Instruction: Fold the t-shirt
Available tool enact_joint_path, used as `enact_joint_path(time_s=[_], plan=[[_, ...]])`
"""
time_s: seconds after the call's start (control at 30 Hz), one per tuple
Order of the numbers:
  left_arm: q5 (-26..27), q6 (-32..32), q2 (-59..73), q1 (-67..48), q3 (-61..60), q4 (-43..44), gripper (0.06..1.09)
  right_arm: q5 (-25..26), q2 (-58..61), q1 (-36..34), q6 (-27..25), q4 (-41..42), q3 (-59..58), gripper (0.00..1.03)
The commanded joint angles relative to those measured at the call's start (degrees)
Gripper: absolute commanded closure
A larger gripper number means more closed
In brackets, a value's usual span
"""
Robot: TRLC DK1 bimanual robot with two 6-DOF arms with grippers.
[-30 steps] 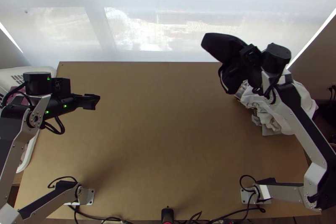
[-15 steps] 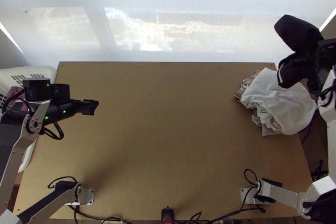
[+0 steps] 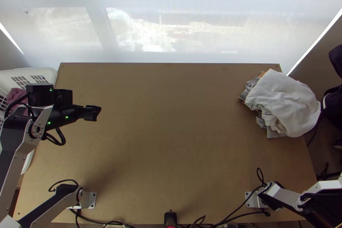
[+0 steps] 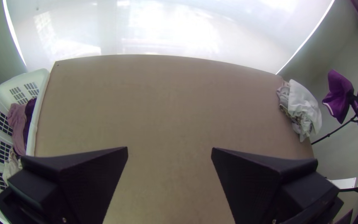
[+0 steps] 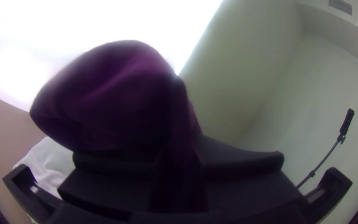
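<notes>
The t-shirt (image 5: pixel 112 99) is a dark purple bunch held past the table's (image 3: pixel 179 142) right side; in the left wrist view it spreads out to either side of the right gripper (image 5: pixel 177 159), with a pale strip along one edge. That gripper is closed on it, and in the right wrist view the cloth bulges up above the fingers.

Nearest on the table is a heap of white cloth (image 3: pixel 282 95) at the far right corner, rumpled over grey and patterned pieces and lying between the t-shirt and the open board. A thin pole (image 4: pixel 331 133) slants near the right gripper in the left wrist view. Cables (image 3: pixel 239 216) run along the near edge, past a small black device (image 3: pixel 170 219).

The right arm (image 3: pixel 284 196) leads outward from its base over the table's right edge. Across the table, the left arm (image 3: pixel 13 155) rises at the left and bends inward above a white basket (image 3: pixel 47 74) holding mauve, dark purple and off-white cloth. The left gripper (image 3: pixel 92 113) points toward the middle, fingers wide apart with nothing between them.
</notes>
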Motion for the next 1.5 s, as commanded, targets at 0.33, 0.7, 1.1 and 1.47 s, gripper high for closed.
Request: enact_joint_path(time_s=[0.33,0.7,1.1,1.47], plan=[[0.1,5.2,-3.4,4.6,-0.3,-3.5,0.10,7.6,8.6,14.1,0.8,10.5,-11.0,1.00],[0.2,9.7,-5.0,8.6,-0.3,-7.5,0.11,12.7,14.1,27.5,0.8,11.6,-19.1,1.00],[0.3,8.7,-5.0,8.4,0.0,-7.0,0.11,13.8,13.1,31.0,0.3,11.5,-28.5,1.00],[0.4,7.6,-6.9,8.5,-2.0,-6.7,0.11,13.6,1.0,26.5,2.1,10.2,-28.2,0.05]])
